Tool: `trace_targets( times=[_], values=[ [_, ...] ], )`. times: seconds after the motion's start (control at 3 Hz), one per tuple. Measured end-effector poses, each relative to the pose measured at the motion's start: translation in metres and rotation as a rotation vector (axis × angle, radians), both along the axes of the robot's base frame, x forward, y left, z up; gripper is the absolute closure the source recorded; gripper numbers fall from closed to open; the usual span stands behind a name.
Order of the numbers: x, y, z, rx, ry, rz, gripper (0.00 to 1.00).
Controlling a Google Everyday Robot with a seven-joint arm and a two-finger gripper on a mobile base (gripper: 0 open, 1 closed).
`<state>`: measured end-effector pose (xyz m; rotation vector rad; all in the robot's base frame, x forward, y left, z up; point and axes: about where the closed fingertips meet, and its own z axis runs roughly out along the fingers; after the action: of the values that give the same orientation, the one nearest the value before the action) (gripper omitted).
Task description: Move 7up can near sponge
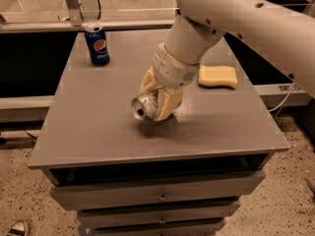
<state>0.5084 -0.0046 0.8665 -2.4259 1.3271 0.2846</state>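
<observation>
While pinched in the hand (156, 100), shiny 7up can (142, 105) sideways, seemingly above flat tabletop (93, 117).

The gripper (153, 102) hangs over the middle of the tabletop (98, 127), its fingers (168, 102) closed round the 7up can (141, 106). Between it and the sponge (217, 75) runs a bare strip of grey surface with nothing standing in it. The arm (231, 18) crosses above the back of that strip (hiding some of it). The only upright obstacle, the Pepsi can (97, 44), stands well apart at the far corner on the other side.
</observation>
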Motion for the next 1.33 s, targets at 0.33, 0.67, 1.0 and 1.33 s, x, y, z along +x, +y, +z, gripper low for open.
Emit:
trace_targets(
  times=[0.33,0.67,1.0,1.33],
  values=[
    [0.039,-0.012,0.029,0.059,-0.041,-0.135,1.0],
    [0.079,-0.025,0.057,0.108,-0.102,-0.242,1.0],
    [0.112,-0.037,0.073,0.201,-0.127,-0.34,1.0],
    [0.137,-0.049,0.072,0.341,-0.114,-0.416,1.0]
  ],
)
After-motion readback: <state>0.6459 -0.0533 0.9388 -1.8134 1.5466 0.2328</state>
